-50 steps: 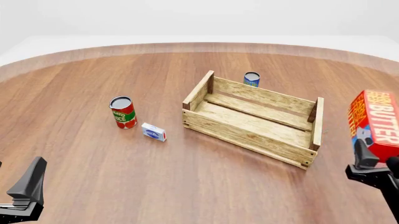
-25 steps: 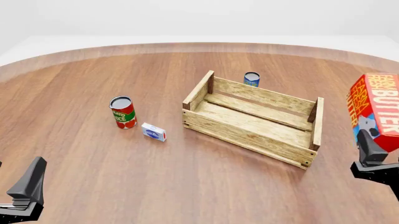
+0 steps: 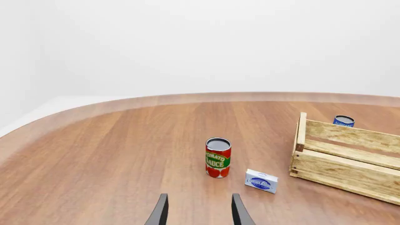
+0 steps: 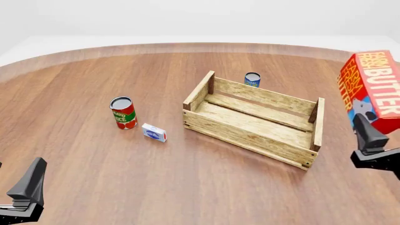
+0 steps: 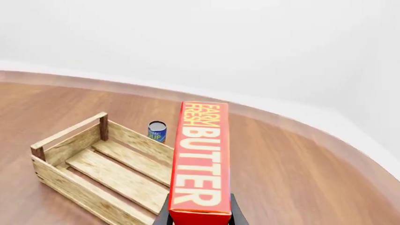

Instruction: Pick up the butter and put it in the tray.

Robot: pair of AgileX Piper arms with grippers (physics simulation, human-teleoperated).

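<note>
Red-orange glossy carton of butter [image 4: 373,89], long and rectangular with white block lettering, clamped upright at its lower end in the right gripper [image 4: 375,140] at the frame's right edge, off the table. Rough pale-slatted tray [image 4: 255,118] at centre, just left of it. Left gripper [image 3: 198,213] parted, holding nothing, low in the frame's bottom left.

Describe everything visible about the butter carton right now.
The butter is a red-orange rectangular carton with white "BUTTER" and yellow "FARM FRESH" lettering and a blue patch near its lower end. It stands roughly upright, slightly tilted, lifted off the table, gripped at its lower end by the right gripper. It sits right of the tray, touching nothing else.
</note>
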